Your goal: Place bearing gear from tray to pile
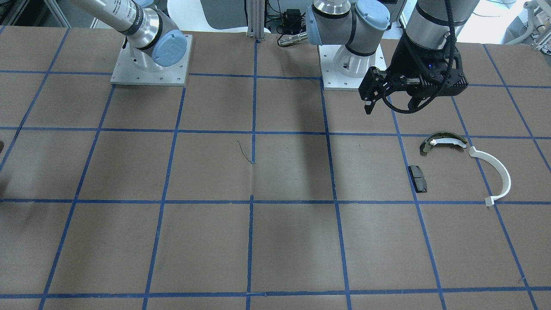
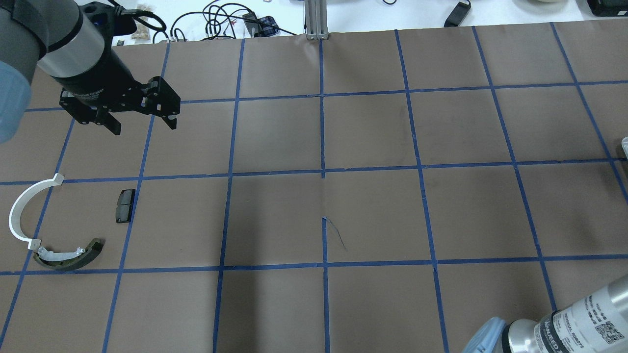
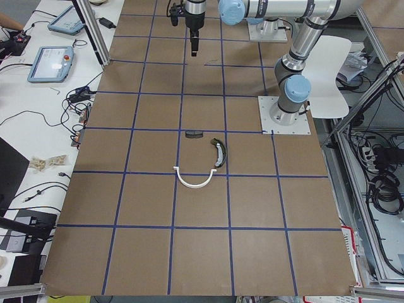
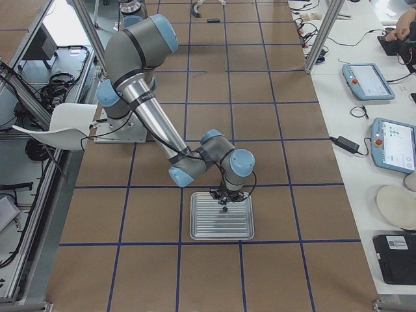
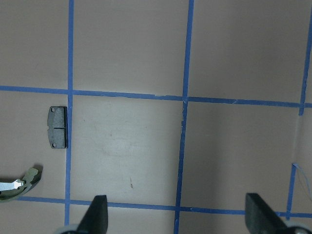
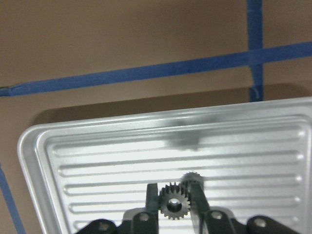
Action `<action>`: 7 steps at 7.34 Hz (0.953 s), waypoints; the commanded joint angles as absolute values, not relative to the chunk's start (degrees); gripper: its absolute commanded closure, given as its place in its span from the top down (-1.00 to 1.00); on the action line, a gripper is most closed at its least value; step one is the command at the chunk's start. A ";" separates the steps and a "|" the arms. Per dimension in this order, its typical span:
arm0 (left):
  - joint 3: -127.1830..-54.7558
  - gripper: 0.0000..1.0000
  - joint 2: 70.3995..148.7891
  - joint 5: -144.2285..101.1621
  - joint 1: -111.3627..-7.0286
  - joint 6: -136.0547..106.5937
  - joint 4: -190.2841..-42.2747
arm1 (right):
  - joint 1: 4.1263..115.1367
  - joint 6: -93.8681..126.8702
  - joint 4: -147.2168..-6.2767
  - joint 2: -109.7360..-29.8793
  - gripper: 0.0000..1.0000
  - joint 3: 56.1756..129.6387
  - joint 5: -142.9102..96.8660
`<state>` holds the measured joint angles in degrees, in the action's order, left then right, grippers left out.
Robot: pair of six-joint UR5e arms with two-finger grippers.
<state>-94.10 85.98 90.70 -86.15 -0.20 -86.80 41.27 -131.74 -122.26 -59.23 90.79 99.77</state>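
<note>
The small dark bearing gear sits between the fingers of my right gripper, which is shut on it just above the silver ribbed tray. The exterior right view shows this gripper over the tray. The pile lies at the table's left: a white half-ring, an olive-and-white curved piece and a black pad. My left gripper hangs open and empty above the table, beyond the pile.
The table is brown paper with a blue tape grid. The left wrist view shows the black pad and the end of the olive piece. Both arm bases stand at the robot's edge. Cables and tablets lie off the table.
</note>
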 commanded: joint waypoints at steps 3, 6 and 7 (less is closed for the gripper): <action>-94.22 1.00 85.87 90.70 -86.13 -0.18 -86.84 | 49.55 -108.21 -110.96 -70.55 -1.00 91.14 95.99; -92.82 1.00 84.99 90.97 -86.48 -0.09 -91.73 | 67.53 -76.77 -104.17 -76.54 -1.00 91.32 93.97; -92.81 1.00 85.08 90.97 -85.88 -0.44 -94.98 | 73.94 -63.68 -104.06 -76.47 -1.00 91.41 93.52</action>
